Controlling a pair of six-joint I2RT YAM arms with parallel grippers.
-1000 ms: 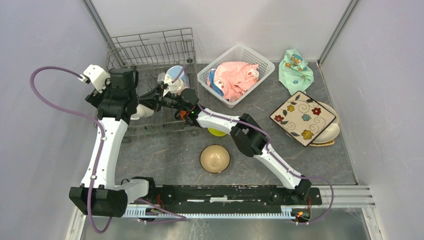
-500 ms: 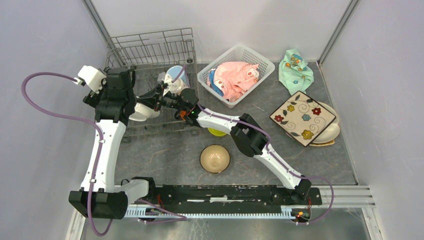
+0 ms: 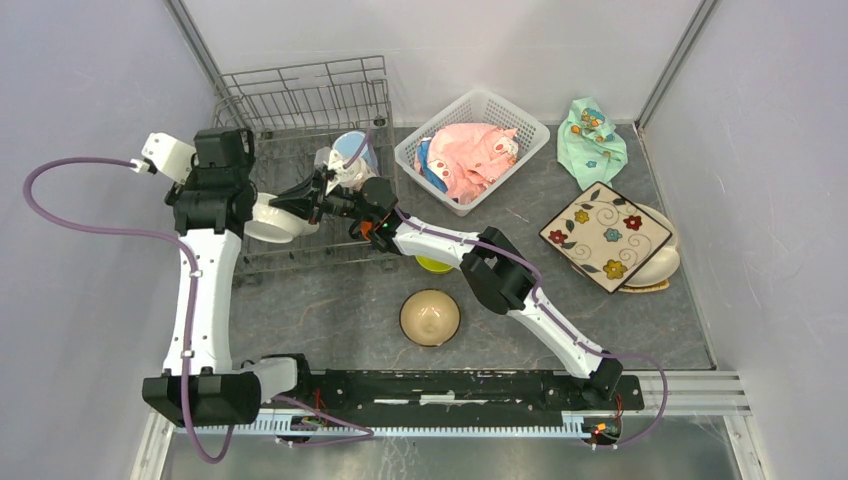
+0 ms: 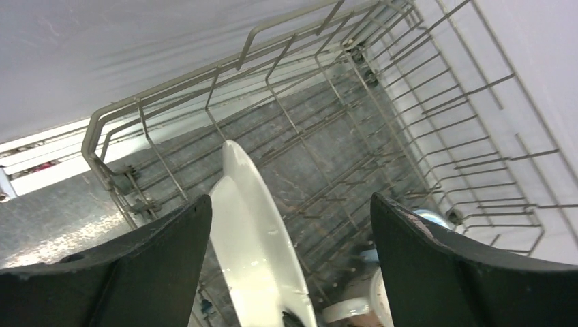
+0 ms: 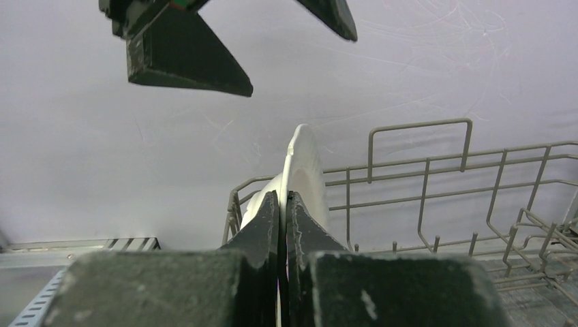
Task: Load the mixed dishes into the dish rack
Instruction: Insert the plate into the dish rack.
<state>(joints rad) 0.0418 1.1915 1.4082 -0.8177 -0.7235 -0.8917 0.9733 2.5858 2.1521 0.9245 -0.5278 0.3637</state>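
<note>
1. The left gripper (image 4: 290,204) is spread wide and points down into the rack. Its two black fingers (image 4: 157,252) hang above the plate, one on each side of its top edge, and touch nothing.
2. The right gripper (image 5: 283,197) has its fingers pressed together right at the rim of the round white plate (image 4: 255,238). I cannot tell whether the thin rim is pinched between them or only touched.
3. The white plate stands on its edge, a little tilted, in the near left part of the large grey metal wire dish rack (image 3: 300,95).
4. A light-blue mug (image 3: 352,150) lies in the right part of the same rack, just beyond the right gripper.
5. Outside the rack, a lime-green bowl (image 3: 435,264) is half hidden under the right arm, and a tan bowl (image 3: 430,317) sits on the table near it, closer to the arm bases.
6. Far to the right, a square plate with flower pattern (image 3: 605,235) lies on top of other dishes.
7. A white plastic lattice basket (image 3: 500,103) holds a pink cloth (image 3: 465,160); a mint-green patterned cloth (image 3: 592,140) lies beside it.
</note>
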